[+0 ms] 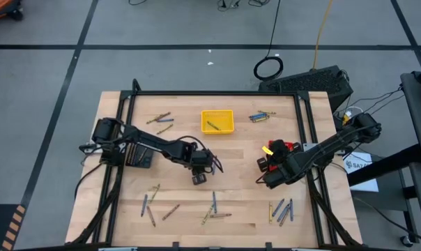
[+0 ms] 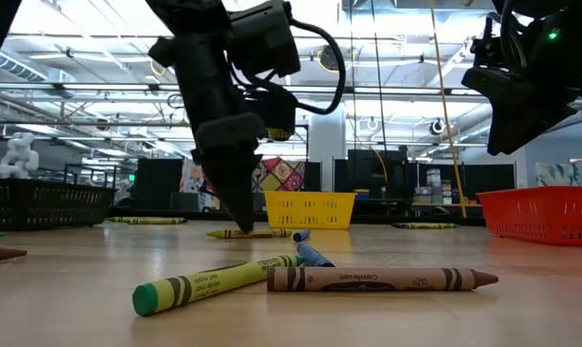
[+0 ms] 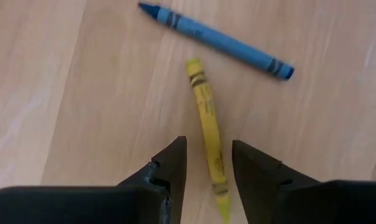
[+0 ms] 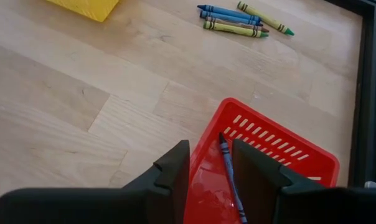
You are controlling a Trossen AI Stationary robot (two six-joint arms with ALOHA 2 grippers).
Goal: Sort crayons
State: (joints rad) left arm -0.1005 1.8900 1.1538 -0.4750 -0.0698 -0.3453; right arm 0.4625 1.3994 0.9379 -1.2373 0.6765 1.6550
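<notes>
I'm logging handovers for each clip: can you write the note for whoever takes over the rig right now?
Left gripper: jaws open astride a yellow crayon at table centre, a blue crayon just beyond; not yet gripped.
Right gripper: jaws open over the red tray, which holds a blue crayon.
Done: one crayon also lies in the yellow tray.
Left: loose crayons in clusters around the table.

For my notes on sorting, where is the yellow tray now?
In the high view the yellow tray sits near the table's far edge, about midway across, with one crayon inside it.
</notes>
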